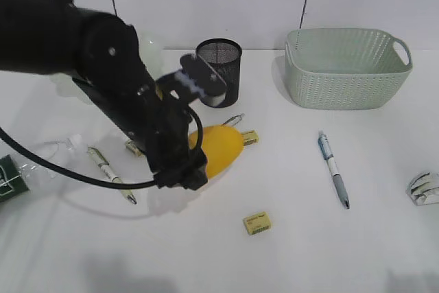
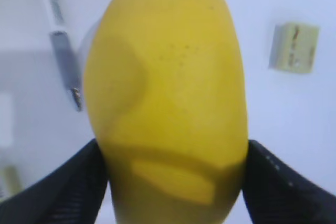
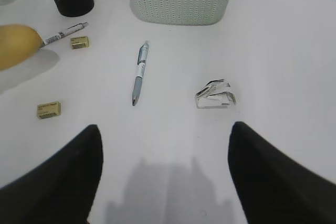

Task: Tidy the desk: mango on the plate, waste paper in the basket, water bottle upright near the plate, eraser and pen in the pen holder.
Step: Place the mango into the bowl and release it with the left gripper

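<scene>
The left pincer (image 2: 170,182) is clamped on the mango (image 1: 218,150), one black finger (image 2: 63,192) pressed to each flank of the fruit in the left wrist view. The mango hangs above the middle of the white surface (image 1: 309,252), at about 6 o'clock from the black mesh pen holder (image 1: 221,70).

The right pincer (image 3: 165,177) hangs wide and holds nothing, above bare surface. At 12 o'clock from it lies the crumpled waste paper (image 3: 216,94), and at 11 o'clock a grey-blue pen (image 3: 139,73). The sage-green basket (image 1: 346,66) stands at 3 o'clock from the pen holder, well apart.

One yellow eraser (image 1: 257,223) lies at 5 o'clock from the mango; another (image 1: 250,137) lies just beside its 2 o'clock end. A second pen (image 1: 111,174) lies at 9 o'clock from the mango, and the water bottle (image 1: 20,169) lies on its side at the far left edge.
</scene>
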### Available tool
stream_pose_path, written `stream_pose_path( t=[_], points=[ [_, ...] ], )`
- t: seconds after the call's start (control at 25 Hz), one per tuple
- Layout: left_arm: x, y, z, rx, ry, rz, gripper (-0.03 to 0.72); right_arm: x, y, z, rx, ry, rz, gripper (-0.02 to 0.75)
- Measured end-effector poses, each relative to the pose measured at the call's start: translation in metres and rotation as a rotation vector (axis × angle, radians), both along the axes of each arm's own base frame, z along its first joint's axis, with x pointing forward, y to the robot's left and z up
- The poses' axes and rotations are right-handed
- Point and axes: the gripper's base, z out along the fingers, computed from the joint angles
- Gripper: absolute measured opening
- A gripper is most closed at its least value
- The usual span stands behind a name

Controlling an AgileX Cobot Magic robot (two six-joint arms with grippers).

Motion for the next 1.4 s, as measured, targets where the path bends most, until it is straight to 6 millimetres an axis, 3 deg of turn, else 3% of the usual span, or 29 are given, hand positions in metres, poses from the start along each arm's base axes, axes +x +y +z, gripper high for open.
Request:
stream_pose_path(
  t=[0.28,0.84,1.04,1.4],
  points=[
    [0.009,0.025,0.043,-0.081,-0.085,0.089,0.571,0.000,0.000,0.000,0.000,0.000,0.000,0.585],
    [0.088,0.147,0.103,-0.209,-0.235,0.559,0.571,0.000,0.000,0.000,0.000,0.000,0.000,0.584],
    [0.113,0.174,0.104,-0.220,-0.263,0.649,0.571,0.000,0.000,0.000,0.000,0.000,0.000,0.584],
    [0.152,0.173,0.066,-0.225,-0.232,0.688,0.570,0.000,0.000,0.000,0.000,0.000,0.000,0.584]
  ],
)
